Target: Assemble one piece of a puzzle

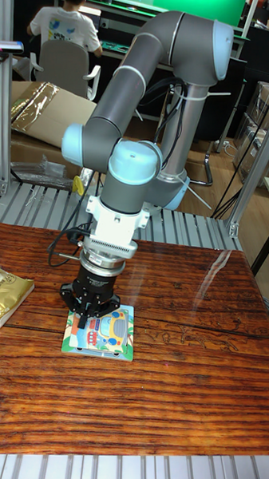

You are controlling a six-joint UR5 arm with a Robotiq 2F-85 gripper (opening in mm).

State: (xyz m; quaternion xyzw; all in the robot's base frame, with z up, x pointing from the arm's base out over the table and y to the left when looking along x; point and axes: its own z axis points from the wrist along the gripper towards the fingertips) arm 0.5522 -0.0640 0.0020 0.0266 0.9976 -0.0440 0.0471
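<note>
A square puzzle board (102,334) with a colourful cartoon bus picture lies flat on the wooden table (155,382), left of centre. My gripper (91,314) points straight down over the board's back left part, its black fingers touching or almost touching the surface. The fingertips stand close together, and whether a puzzle piece sits between them is hidden by the gripper body. No loose puzzle piece shows elsewhere on the table.
A shiny gold packet (7,293) lies at the table's left edge. Behind the table runs a metal grating with the arm's base (177,192), a cardboard box (42,119) and a seated person (63,34) beyond.
</note>
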